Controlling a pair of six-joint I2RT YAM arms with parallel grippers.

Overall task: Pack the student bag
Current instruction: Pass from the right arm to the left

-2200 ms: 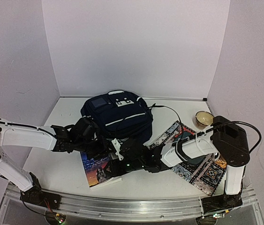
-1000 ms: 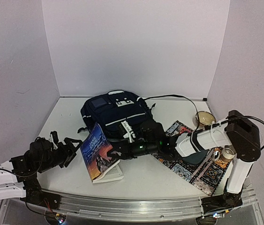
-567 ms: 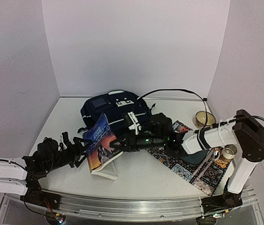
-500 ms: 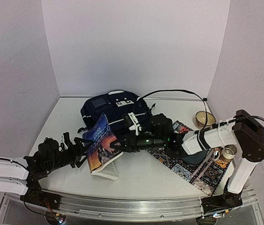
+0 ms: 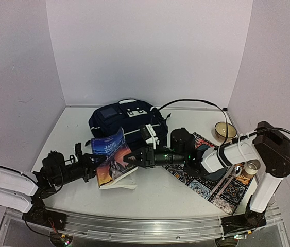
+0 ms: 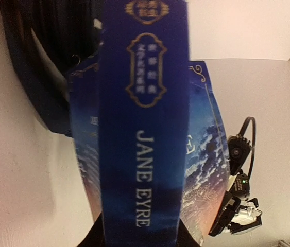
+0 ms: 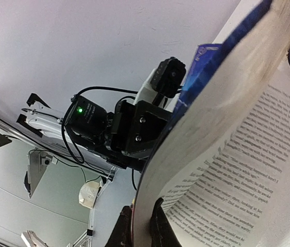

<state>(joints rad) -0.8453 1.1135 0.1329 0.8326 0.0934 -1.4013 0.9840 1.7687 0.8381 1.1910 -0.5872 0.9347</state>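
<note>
Top external view: the student bag (image 5: 126,123) lies flat at the far middle of the table (image 5: 67,128). Its long axis seems to run left to right, tilted a little to the left. The white handle end points at the far wall and the grey-blue panel sits at the far left. Its near end touches or is overlapped by the book (image 5: 113,162), a blue copy of Jane Eyre that stands tilted just in front, cover facing up and left.

The left gripper (image 5: 94,163) reaches in low from the left and meets the book's left edge. In the left wrist view the spine fills the frame, with the dark fingers closed on either side of it at the bottom. The right gripper (image 5: 137,159) comes in from the right. In its wrist view it is clamped on a block of pages at the book's edge, the printed text open beside it.

To the right lies a patterned mat (image 5: 222,188), with a bowl (image 5: 224,129) at the far right
</note>
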